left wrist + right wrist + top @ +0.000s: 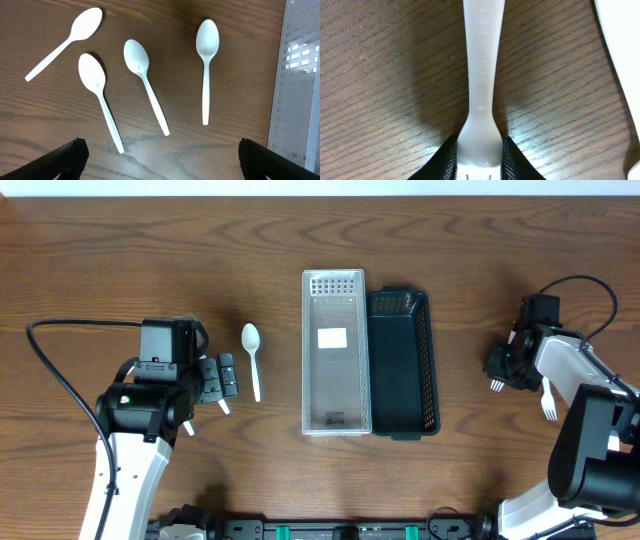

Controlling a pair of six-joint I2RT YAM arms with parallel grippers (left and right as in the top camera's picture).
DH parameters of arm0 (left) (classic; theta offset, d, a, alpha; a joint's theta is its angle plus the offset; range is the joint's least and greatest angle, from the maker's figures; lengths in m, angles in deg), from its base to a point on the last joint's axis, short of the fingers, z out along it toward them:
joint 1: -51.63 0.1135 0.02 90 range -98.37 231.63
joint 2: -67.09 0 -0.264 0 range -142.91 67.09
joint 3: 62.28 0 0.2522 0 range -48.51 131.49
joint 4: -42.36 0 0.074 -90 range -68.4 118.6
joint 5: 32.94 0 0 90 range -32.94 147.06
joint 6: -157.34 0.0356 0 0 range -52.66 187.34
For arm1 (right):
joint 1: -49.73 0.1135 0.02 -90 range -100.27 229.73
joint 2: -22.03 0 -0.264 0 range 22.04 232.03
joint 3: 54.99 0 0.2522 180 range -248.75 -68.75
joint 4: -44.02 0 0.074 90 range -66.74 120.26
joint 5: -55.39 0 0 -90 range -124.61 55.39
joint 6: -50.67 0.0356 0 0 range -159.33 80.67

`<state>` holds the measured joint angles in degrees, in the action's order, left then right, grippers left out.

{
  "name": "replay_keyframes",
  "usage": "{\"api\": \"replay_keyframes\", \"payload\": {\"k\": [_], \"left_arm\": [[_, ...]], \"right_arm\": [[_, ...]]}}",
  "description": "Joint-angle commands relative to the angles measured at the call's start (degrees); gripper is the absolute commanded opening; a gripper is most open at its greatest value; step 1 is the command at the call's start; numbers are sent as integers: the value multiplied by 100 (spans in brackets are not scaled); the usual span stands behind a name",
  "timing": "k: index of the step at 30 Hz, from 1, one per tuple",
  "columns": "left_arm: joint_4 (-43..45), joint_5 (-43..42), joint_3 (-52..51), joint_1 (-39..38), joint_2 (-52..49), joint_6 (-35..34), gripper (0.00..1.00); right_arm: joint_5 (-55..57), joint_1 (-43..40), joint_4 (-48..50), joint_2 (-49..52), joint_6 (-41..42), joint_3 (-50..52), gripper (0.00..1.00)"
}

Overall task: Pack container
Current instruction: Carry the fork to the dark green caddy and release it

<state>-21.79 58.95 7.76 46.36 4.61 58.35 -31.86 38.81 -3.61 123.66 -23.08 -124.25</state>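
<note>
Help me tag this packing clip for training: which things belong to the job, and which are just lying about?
Job: clear container; black basket beside it; four white spoons; fork held in the right gripper; second fork nearby.
Lying about: only a black cable.

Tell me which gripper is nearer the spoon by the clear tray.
Left. The left gripper sits just left of the spoon; the right gripper lies beyond the clear tray and black basket.
</note>
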Motion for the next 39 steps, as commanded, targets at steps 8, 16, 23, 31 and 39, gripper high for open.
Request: {"api": "replay_keyframes", "payload": {"k": [8,16,23,31,39], "left_arm": [[-20,46,31,28,-13,17,98],[-17,46,31,28,-13,17,98],[-20,46,31,28,-13,15,98],[-17,46,31,28,-13,15,98],[-20,44,31,28,-13,15,98]], "right_arm": [[-85,839,-874,-885,42,-1091,1],[-129,2564,-1353,-1591,269,-1893,1],[-107,3416,-1322,-1054,1040,-1650,1],[-153,3679,-1276,39,1069,-1429,1],[-170,3748,-1069,94,844,-1451,29]]}}
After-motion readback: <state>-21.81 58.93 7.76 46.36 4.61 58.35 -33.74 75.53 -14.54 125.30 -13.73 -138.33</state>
